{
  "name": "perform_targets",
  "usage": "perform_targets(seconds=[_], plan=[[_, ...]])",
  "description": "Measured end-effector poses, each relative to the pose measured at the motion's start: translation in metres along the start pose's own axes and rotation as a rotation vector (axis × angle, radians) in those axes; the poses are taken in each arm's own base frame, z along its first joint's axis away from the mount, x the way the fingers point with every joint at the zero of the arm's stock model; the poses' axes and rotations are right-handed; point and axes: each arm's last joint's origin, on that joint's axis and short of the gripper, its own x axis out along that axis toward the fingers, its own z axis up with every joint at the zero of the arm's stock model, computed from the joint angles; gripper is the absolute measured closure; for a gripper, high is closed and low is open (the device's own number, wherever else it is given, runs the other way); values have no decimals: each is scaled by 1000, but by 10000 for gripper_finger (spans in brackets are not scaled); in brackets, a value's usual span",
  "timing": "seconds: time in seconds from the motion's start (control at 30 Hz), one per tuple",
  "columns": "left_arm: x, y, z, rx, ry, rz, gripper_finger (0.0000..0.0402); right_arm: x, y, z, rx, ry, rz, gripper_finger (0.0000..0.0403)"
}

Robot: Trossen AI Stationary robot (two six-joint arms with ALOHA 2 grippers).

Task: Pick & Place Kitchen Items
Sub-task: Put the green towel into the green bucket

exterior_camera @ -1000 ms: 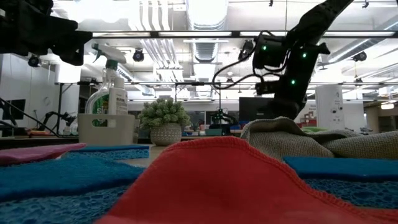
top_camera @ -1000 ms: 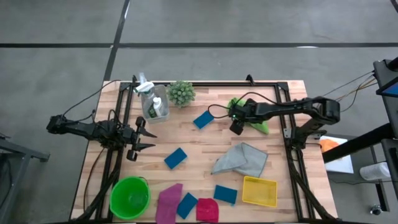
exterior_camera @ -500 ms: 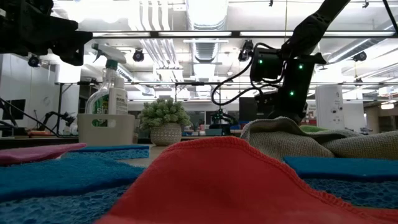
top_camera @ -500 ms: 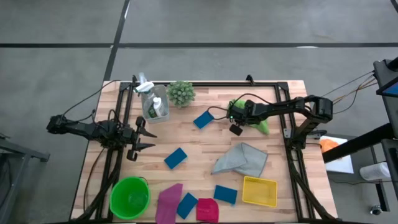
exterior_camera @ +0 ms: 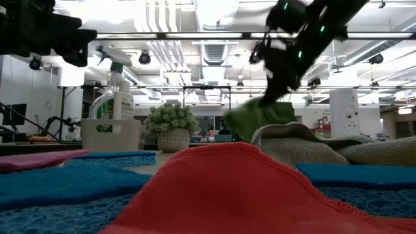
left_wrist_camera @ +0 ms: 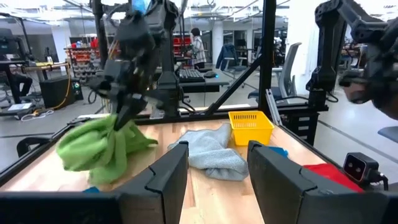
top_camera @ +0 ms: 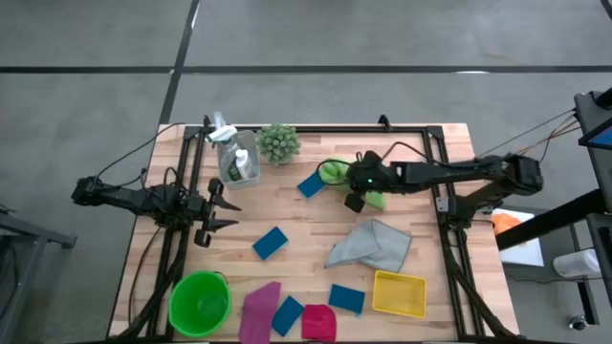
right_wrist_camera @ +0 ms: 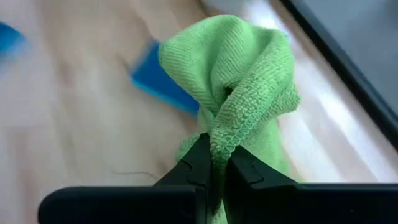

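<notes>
My right gripper (top_camera: 353, 199) is shut on a green cloth (top_camera: 334, 171) above the table's far middle, next to a blue sponge (top_camera: 313, 183). The cloth also shows bunched in the right wrist view (right_wrist_camera: 239, 81), in the low view (exterior_camera: 255, 119) and in the left wrist view (left_wrist_camera: 99, 148). My left gripper (top_camera: 226, 208) is open and empty at the table's left side. A grey cloth (top_camera: 371, 246) lies flat right of centre. Pink (top_camera: 258, 308) and red (top_camera: 318, 322) cloths and several blue sponges lie near the front edge. My right gripper pinches a bunched fold of the green cloth (right_wrist_camera: 219, 149) between its two fingers (right_wrist_camera: 199, 163), several layers together. The fingers slant down from the table's right side. The cloth hangs slack below and around the fingers (left_wrist_camera: 102, 155), lifted off the table.
A white caddy with a spray bottle (top_camera: 234, 158) and a small spiky plant (top_camera: 278, 142) stand at the far left. A green bucket (top_camera: 201, 303) is at the front left and a yellow basket (top_camera: 399, 292) at the front right. Black frame rails run along both sides.
My right gripper has risen and gone toward the table's left edge, carrying the green cloth. The cloth, which lay at the far right, is now lifted off the table and hangs bunched near the far blue sponge.
</notes>
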Motion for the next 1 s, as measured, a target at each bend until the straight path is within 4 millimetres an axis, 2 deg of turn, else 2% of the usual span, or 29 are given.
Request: perform_targets(seconds=[0.27,0.47,0.77,1.0], plan=[[0,0,5,-4,-55,6,237,-49,24,27,-39,-328,243,385],[4,2,10,-7,-96,71,237,-64,44,43,-88,-550,421,385],[21,1,18,-8,-104,75,236,-46,66,63,-149,-665,555,385],[44,0,26,-5,-79,74,235,-26,85,91,-200,-675,616,385]])
